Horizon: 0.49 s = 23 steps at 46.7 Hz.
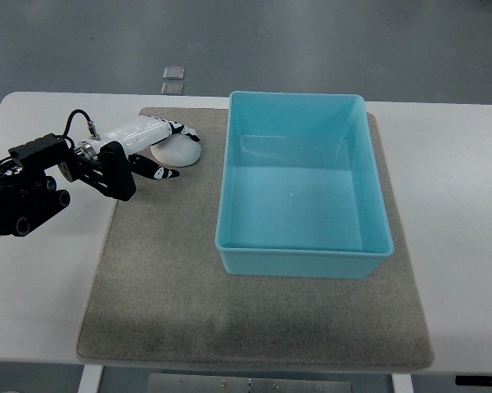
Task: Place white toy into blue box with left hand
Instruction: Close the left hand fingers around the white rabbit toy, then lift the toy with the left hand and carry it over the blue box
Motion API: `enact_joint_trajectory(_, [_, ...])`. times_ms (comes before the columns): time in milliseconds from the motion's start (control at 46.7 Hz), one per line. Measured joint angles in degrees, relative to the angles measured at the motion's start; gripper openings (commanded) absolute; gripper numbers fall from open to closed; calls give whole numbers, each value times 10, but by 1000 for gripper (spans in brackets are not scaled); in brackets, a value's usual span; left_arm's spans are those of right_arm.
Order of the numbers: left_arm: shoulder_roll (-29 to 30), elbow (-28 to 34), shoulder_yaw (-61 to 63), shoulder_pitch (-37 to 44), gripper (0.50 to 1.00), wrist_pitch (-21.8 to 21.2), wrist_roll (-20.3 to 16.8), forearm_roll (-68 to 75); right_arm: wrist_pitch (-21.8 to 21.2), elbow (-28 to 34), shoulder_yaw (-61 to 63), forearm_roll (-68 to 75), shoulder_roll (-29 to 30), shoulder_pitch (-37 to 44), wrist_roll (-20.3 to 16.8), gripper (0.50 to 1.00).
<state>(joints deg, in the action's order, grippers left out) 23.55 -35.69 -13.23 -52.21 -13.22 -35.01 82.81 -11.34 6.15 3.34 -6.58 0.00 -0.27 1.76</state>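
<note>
In the upper left of the frame the left hand (pixel 151 147) drapes loosely curled fingers (pixel 165 173) over the white toy (pixel 178 151), which sits on the mat (pixel 164 286) just left of the blue box (pixel 303 260).

The blue box (pixel 304 184) stands open-topped right of the middle of the grey mat (pixel 164 286), its raised walls the only real barrier; nothing lies inside, so entry from above is free. Between the box's nine o'clock wall and the left hand (pixel 151 151) runs a bare strip of mat. The hand, with its black arm reaching in from nine o'clock, sits over the white toy (pixel 180 152) at about ten o'clock, filling that corner. From six to eight o'clock the mat lies bare, and the white table (pixel 450 188) at three o'clock is open too.
</note>
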Motion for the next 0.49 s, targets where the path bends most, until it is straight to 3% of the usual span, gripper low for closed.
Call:
enact_joint_trajectory(107, [-5,5,0,0,703,-8,0,0,0,0,0,0,0,0,0,936])
enact_joint_trajectory(257, [-6,6,0,0,508,-10,0,-1,0,0,0,0,0,0,0,936])
enact_joint_trajectory(492, [-12,6,0,0,500,-17,0,-6,0,0,0,0,0,0,0,936])
